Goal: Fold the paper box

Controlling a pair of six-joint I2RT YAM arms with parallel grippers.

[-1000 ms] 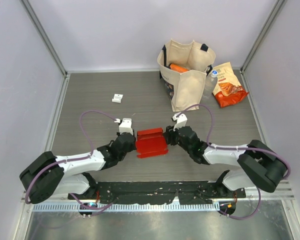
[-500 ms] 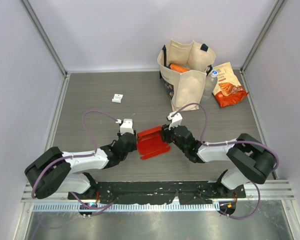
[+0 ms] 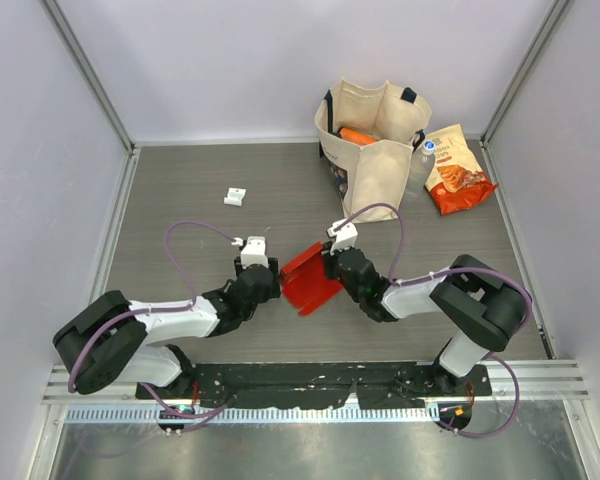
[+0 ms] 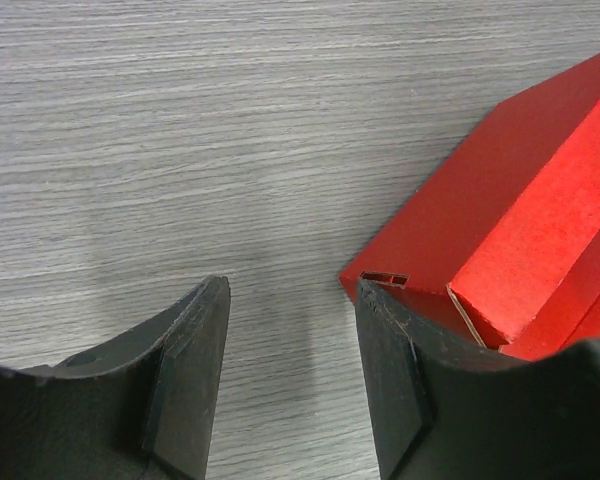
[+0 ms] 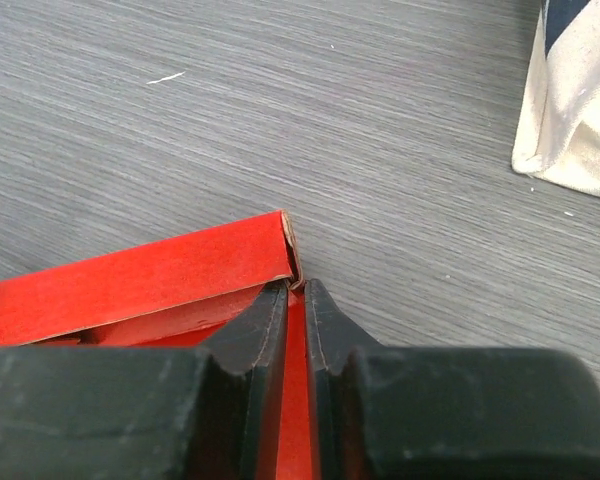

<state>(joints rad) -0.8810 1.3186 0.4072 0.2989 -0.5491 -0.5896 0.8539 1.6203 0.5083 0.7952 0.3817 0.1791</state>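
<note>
The paper box (image 3: 310,280), bright red card, lies skewed on the grey table between my two grippers. My right gripper (image 3: 329,268) is shut on the box's right wall. In the right wrist view its tips (image 5: 295,290) pinch a thin red panel just below a corner of the box (image 5: 160,275). My left gripper (image 3: 272,287) sits at the box's left side and is open. In the left wrist view only bare table lies between its jaws (image 4: 290,300), and the box (image 4: 520,210) rests against the outside of the right finger (image 4: 395,370).
A beige tote bag (image 3: 375,150) stands at the back right, its corner also in the right wrist view (image 5: 580,100). An orange-red snack bag (image 3: 458,172) lies right of it, with a bottle (image 3: 420,160) between them. A small white piece (image 3: 235,197) lies at the back left.
My left gripper has opened and let go of the box. My right gripper has moved left and closed on the box's right wall. The box has turned and shifted.
</note>
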